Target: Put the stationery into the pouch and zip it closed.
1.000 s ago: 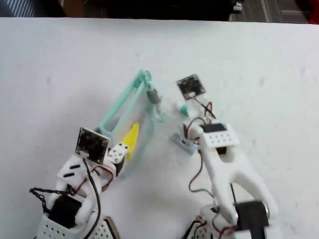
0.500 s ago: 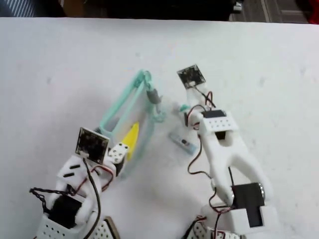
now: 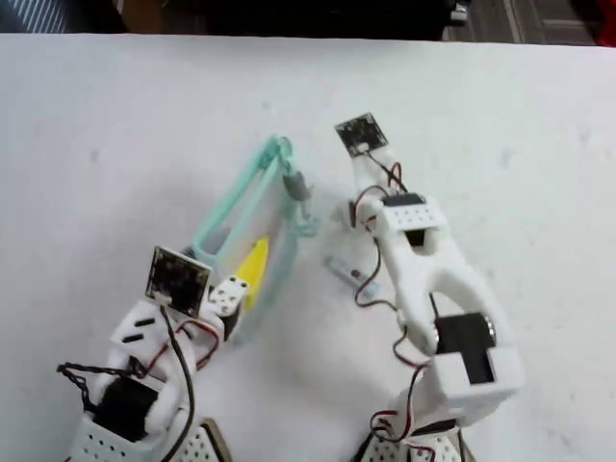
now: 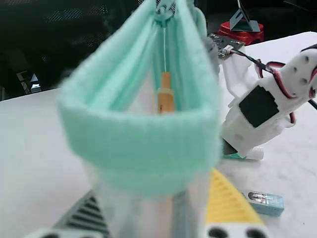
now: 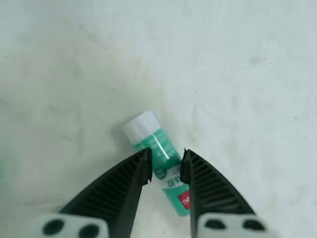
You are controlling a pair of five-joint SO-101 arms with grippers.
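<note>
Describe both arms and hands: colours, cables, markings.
Left arm and right arm: white printed shells, black servos, loose red and black cables, a black square board at each wrist. Right hand: two black ribbed tapered fingers on white bases. Left hand: one black ribbed finger, one yellow.

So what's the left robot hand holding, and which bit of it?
The left gripper holds the pouch, pinching its clear wall at the end nearest that arm, just under the mint-green rim.

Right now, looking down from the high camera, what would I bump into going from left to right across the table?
Left arm → pouch → small blue box → right arm.
</note>
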